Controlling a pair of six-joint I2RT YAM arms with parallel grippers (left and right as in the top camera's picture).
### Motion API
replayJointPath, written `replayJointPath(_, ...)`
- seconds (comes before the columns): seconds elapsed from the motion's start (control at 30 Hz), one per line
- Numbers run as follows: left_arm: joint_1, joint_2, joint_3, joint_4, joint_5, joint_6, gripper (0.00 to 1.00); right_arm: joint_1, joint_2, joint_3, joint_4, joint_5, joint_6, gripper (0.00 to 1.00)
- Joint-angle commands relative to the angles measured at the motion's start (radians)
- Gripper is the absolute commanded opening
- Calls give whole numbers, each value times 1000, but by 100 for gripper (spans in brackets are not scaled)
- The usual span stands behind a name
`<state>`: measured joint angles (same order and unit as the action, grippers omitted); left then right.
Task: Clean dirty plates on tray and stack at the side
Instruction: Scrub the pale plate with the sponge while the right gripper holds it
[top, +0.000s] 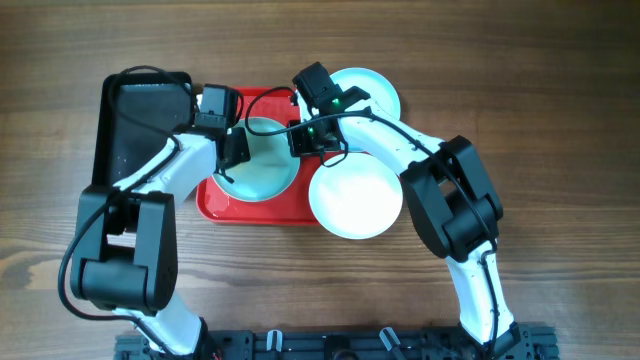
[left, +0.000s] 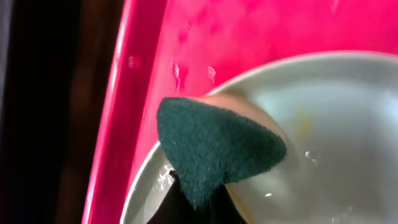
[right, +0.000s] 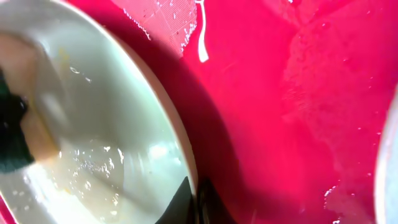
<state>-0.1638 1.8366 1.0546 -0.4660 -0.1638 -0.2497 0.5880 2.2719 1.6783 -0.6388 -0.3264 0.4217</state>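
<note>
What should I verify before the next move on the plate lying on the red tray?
1. Dark green scouring sponge touches the pale round plate: ok.
2. Left gripper holds the sponge: ok.
3. Right gripper pinches the plate's rim: ok.
4. Plate sits inside the flat red plastic tray: ok.
5. Plate is clean: not ok, wet smears show.
6. Two other pale plates stacked: not ok, side by side.

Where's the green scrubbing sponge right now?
In the left wrist view, the sponge sits on the left rim of the plate on the red tray, held by the left gripper.
</note>
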Motion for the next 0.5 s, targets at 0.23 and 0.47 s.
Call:
replayJointPath(0.23,-5,16,-23,-234,639,220,4,-3,25,8,-9,2,-2,4)
replayJointPath(0.47,-5,16,-23,-137,627,188,4,-3,25,8,-10,-16,-2,4)
